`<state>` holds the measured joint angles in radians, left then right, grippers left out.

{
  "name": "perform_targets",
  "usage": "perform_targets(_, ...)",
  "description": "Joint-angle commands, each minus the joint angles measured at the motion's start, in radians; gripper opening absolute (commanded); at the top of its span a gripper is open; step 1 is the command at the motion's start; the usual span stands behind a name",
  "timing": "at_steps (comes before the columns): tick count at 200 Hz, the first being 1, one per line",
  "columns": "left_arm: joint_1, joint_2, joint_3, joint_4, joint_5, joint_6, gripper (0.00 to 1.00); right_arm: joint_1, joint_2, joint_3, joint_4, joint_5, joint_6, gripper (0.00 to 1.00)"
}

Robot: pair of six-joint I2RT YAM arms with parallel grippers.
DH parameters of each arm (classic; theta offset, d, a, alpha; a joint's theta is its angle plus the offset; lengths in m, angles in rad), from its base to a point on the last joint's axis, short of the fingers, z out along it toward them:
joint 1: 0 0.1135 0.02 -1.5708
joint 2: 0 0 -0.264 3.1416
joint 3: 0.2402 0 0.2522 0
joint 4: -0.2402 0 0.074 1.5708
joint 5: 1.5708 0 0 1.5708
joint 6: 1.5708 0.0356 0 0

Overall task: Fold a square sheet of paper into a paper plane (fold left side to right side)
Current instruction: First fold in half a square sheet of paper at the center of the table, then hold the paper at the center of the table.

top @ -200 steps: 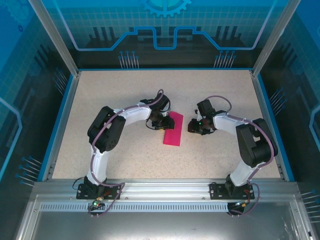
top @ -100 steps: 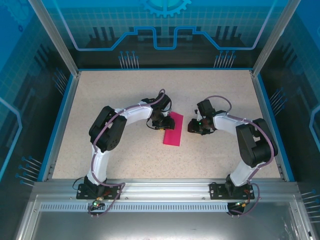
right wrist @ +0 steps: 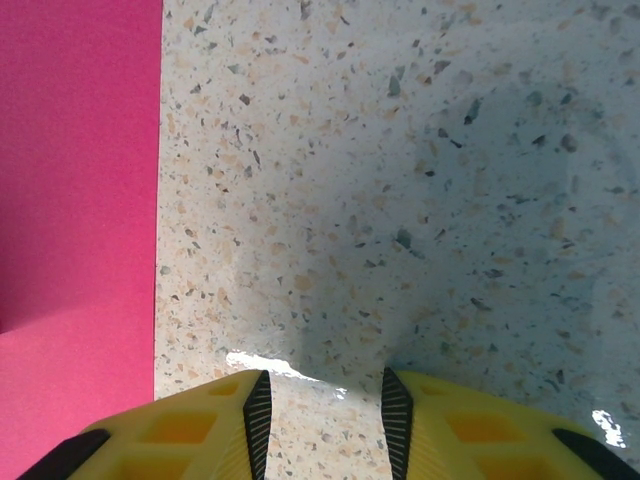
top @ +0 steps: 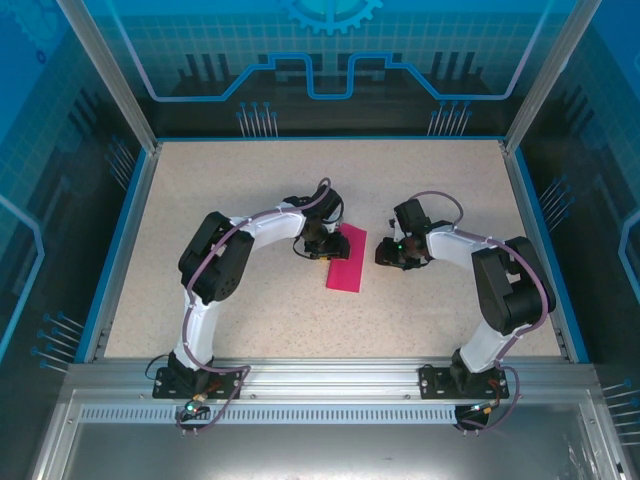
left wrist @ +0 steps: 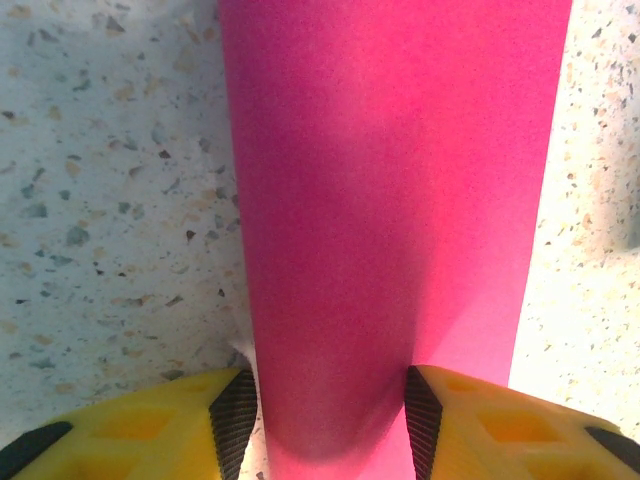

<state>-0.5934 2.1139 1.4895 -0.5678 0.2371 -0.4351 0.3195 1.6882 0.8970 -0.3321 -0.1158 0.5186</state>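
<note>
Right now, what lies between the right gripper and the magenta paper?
Only bare speckled tabletop. In the right wrist view the magenta paper ends just left of the right gripper; the top external view shows the same narrow gap.

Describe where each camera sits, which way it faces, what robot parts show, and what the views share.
Top external: above and behind, facing down on the table, left arm, right arm and pink paper.
Left wrist: on the left arm, facing down past the left pincer along the paper.
Right wrist: on the right arm, facing down past the right pincer at table, paper at left.
Shared: all three show the paper.
</note>
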Motion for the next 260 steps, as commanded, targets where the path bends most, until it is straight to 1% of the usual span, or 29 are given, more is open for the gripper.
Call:
perform_targets(1,-0.031,0.095,-0.021,-0.012,-0.014,0.028,0.49,-0.008,-0.002,-0.011,-0.01,-0.043,-0.005,0.37)
perform_targets(52,-0.033,0.095,-0.018,-0.017,-0.016,0.03,0.49,-0.004,-0.018,-0.012,0.001,-0.065,0.0,0.38)
perform_targets(85,-0.032,0.096,-0.018,-0.017,-0.016,0.03,0.49,-0.001,-0.04,-0.012,0.051,-0.125,0.029,0.37)
perform_targets(108,-0.033,0.097,-0.018,-0.017,-0.017,0.029,0.49,0.007,-0.043,-0.05,0.138,-0.186,0.072,0.29)
perform_targets(123,-0.032,0.098,-0.018,-0.016,-0.017,0.029,0.49,0.017,-0.026,-0.05,0.187,-0.222,0.098,0.21)
perform_targets(152,-0.035,0.099,-0.018,-0.017,-0.018,0.028,0.49,0.041,0.028,-0.023,0.218,-0.248,0.122,0.09)
perform_targets(159,-0.035,0.099,-0.018,-0.015,-0.016,0.027,0.49,0.049,0.042,-0.023,0.217,-0.249,0.123,0.07)
perform_targets(164,-0.035,0.099,-0.018,-0.017,-0.016,0.028,0.49,0.055,0.051,0.008,0.217,-0.246,0.123,0.07)
perform_targets(191,-0.035,0.099,-0.017,-0.017,-0.016,0.027,0.49,0.074,0.092,0.038,0.193,-0.217,0.121,0.06)
perform_targets(260,-0.037,0.083,-0.017,-0.019,-0.019,0.029,0.49,0.082,0.154,0.066,0.082,-0.155,0.105,0.05)
